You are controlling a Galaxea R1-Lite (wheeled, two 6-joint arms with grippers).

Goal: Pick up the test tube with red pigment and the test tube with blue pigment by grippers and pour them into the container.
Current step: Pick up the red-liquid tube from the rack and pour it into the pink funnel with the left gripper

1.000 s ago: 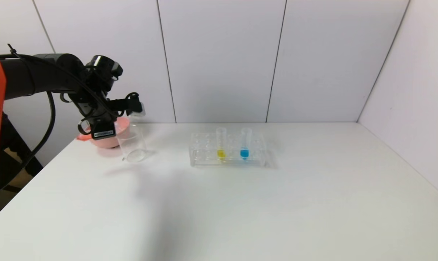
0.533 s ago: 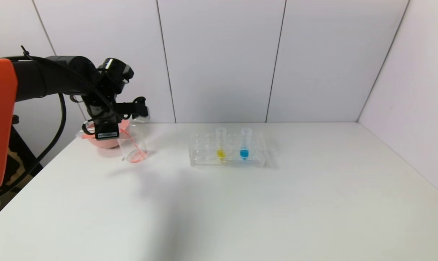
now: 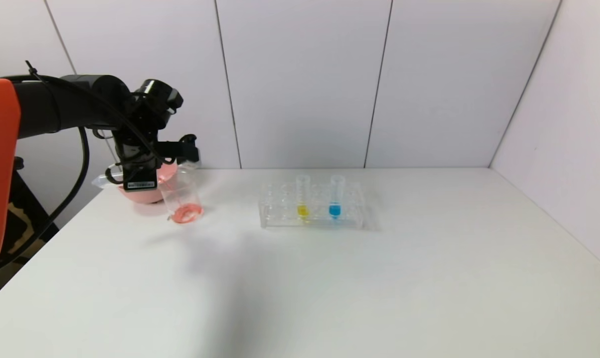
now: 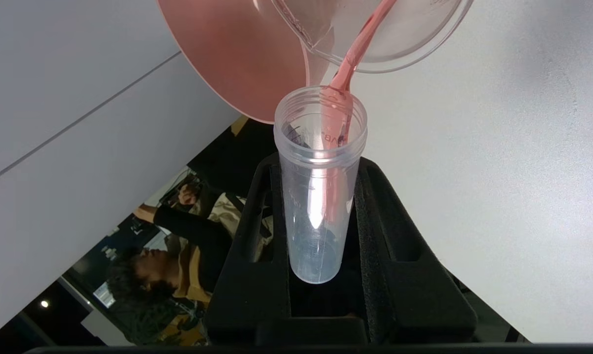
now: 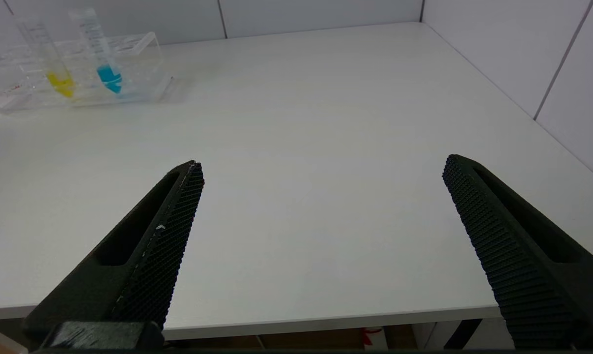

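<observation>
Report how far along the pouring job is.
Red is mid-pour: the left gripper tips the red tube and red liquid already pools in the beaker. The blue tube waits in the rack; the right gripper idles open.

Tipped test tube with red pigment (image 4: 321, 196) in left gripper (image 4: 321, 231), red stream into container (image 4: 375, 34).

- Left arm reaches forward at the table's far left, wrist rolled over; left gripper (image 4: 321, 196) is clamped on a tipped tube (image 4: 321, 182).
- Right gripper (image 5: 321, 206) hangs low by the table's near edge, fingers (image 5: 163, 236) spread wide.
</observation>
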